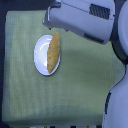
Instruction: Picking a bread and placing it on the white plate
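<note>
My own arm (82,20) fills the top of the exterior view, a grey-white casing that sits closest to the lens and slants down toward the exterior view's left. My gripper (48,21) is at its far end, just above the upper tip of the bread, but it is too blurred and too much hidden by the casing for me to tell whether the jaws stand apart or together. The bread (53,51) lies on the white plate (40,57), running lengthwise across it, its upper end poking past the rim toward my gripper. I judge the placing as good as done: the loaf rests on the plate, though off-centre, along its right side. The plate sits on a green cloth (75,85) covering the table.
</note>
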You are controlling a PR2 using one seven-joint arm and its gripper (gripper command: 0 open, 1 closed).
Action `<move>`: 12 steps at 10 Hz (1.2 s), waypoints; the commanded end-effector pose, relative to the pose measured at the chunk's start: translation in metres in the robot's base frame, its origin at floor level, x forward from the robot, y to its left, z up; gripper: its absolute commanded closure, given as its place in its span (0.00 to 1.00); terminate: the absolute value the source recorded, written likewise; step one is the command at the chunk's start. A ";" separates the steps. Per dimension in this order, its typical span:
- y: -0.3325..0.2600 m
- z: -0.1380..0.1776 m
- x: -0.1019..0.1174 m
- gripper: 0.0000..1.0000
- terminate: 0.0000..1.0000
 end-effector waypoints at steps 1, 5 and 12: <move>-0.088 -0.002 0.001 0.00 0.00; -0.161 -0.002 -0.020 0.00 0.00; -0.260 -0.003 -0.033 0.00 0.00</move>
